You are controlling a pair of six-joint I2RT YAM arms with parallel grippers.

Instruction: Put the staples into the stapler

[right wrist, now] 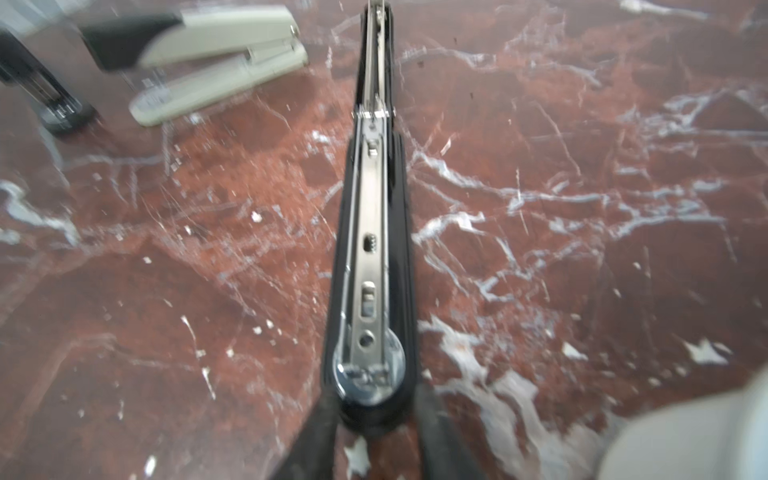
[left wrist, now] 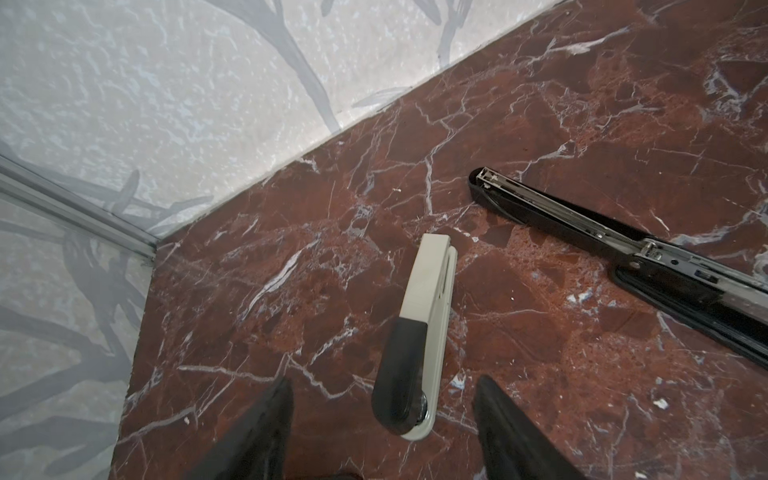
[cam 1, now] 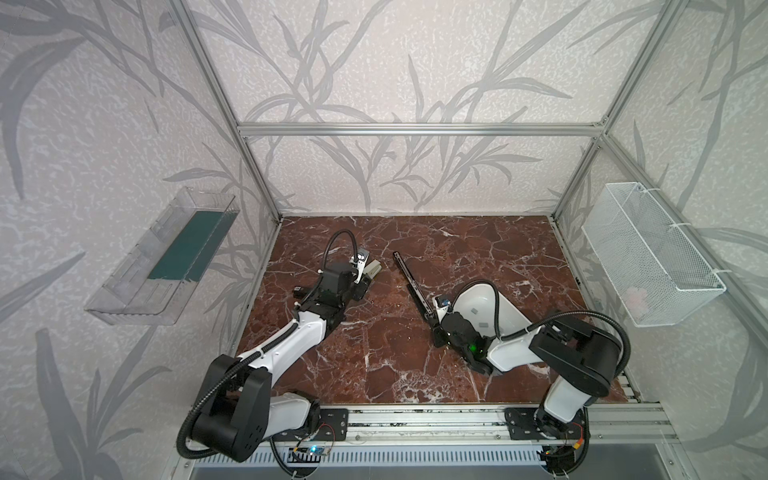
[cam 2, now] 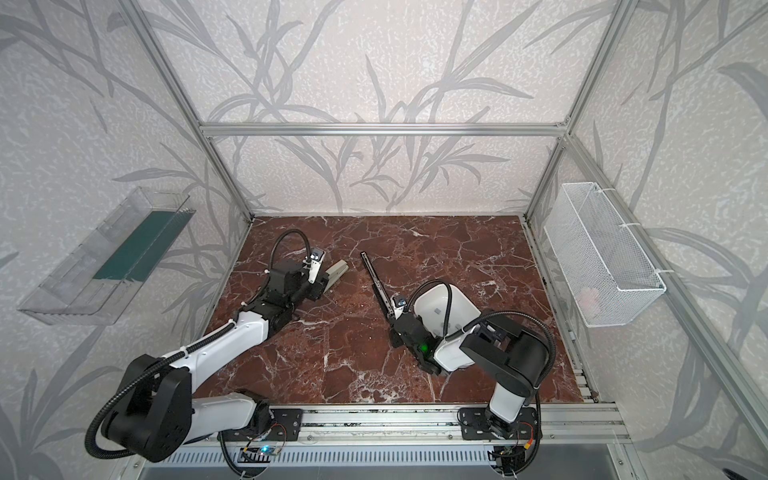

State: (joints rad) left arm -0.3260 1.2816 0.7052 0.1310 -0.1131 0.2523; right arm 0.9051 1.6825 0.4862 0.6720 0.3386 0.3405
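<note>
So you're at the stapler-is-open stage. The long black stapler [cam 1: 413, 286] lies folded out flat on the red-brown marble tabletop [cam 1: 374, 365] with its shiny metal rail facing up. The rail looks empty to me, but the right wrist view is blurry, so don't quote me. The staples [cam 1: 472, 309], little flat grey metal strips, sit in the white rounded bowl [cam 1: 513, 318] right under your right arm's wrist, and none is picked up yet. Your right gripper [right wrist: 376, 399] is low at the near end of the black stapler, jaws narrowly apart with the rounded end between them. I can't tell if they're pinching it or just clear of it. Your left gripper [left wrist: 382, 384] is spread wide, hovering well above the black-capped rear of a second, beige-grey stapler [left wrist: 428, 299], touching nothing. The left arm is bent sharply at a raised elbow, and the right is folded back on itself too. Next move, I reckon: back the right claw off, dip into the bowl, pinch one strip by its edges and line it up with the rail. Those strips are thin and flat, so expect a fiddly pick.
</note>
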